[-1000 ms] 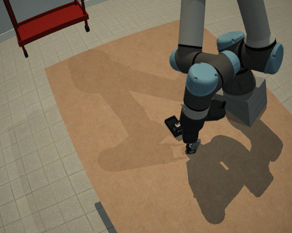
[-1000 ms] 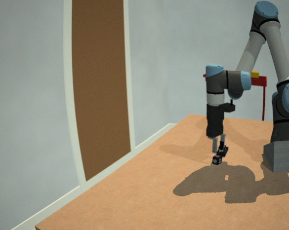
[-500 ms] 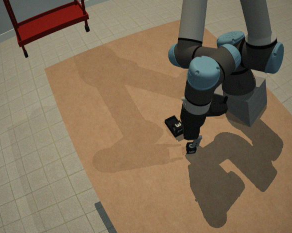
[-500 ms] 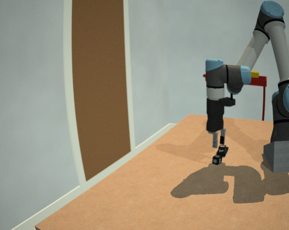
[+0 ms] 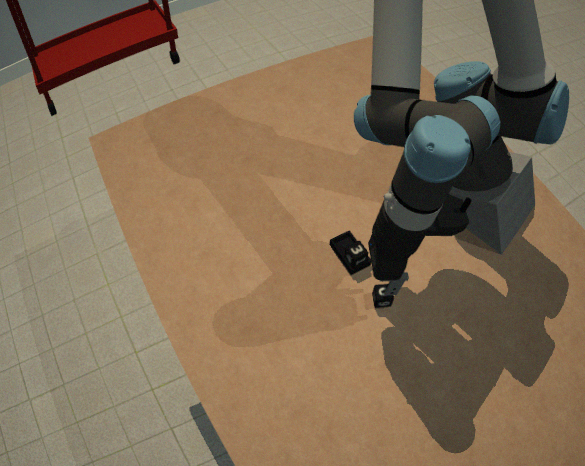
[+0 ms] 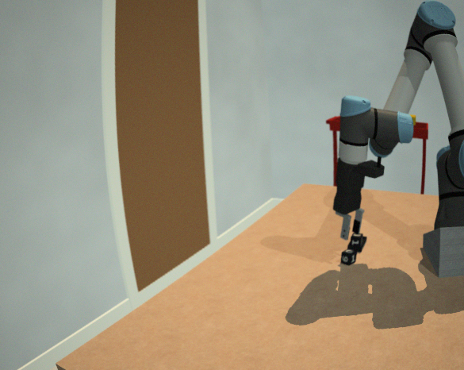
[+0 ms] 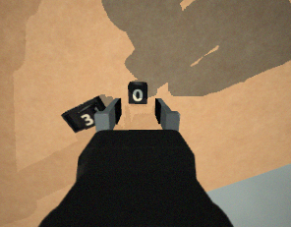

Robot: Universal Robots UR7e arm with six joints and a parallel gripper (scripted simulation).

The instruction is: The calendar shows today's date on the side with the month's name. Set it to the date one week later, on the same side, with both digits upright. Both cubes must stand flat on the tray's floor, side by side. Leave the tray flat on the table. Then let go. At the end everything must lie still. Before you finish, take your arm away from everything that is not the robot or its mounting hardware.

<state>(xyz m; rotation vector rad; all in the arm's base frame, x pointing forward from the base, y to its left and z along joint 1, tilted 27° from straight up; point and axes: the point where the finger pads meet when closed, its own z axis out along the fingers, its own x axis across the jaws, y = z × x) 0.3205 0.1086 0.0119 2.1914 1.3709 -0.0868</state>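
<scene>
Top view cubes: two, one in tray point(image 5: 343, 246), one point(image 5: 382, 296) on table
Gripper point(image 5: 393, 286): one, released, holding nothing

Our arm point(image 5: 398, 45) has pale grey tubes, dark joints with blue caps, and a black wrist; below it sit grey fingers.

From my station I see a red cart point(image 5: 38, 82) on black castors, parked on the tiled floor point(image 5: 57, 310) well away from the desk point(image 5: 292, 400), whose top is plain tan. On the side feed, a tall brown panel point(image 6: 160, 131) in a pale frame sits in the grey wall point(image 6: 45, 159), with a light skirting board point(image 6: 176, 270) below.
</scene>
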